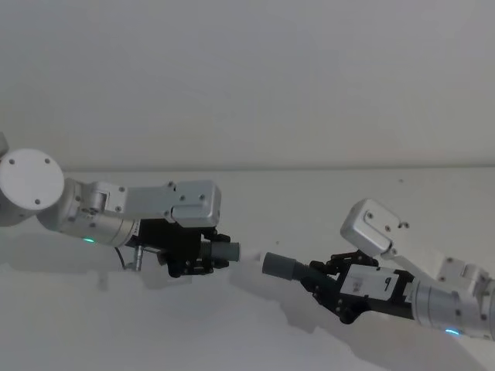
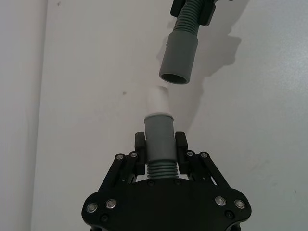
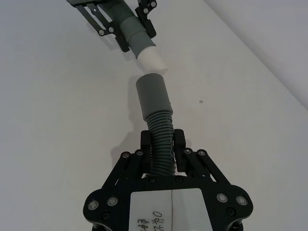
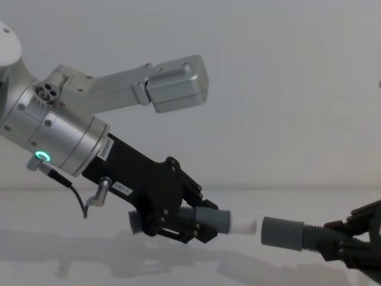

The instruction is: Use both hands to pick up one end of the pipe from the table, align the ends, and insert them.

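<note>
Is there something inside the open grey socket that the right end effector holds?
The socket looks dark and hollow at its mouth; deeper inside is hidden. The white tip, held by the left end effector, sits just outside it.

right gripper [image 4: 357,247] cut off at frame edge, pipe's [image 4: 312,237] middle apparently hidden

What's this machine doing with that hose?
The robot holds one end of a ribbed grey pipe in each hand above the white table. The left hand is shut on the cuff with the white tip; the right hand is shut on the ribbed part just behind the open socket. The two ends face each other, nearly in line with a small gap between, not yet joined.
</note>
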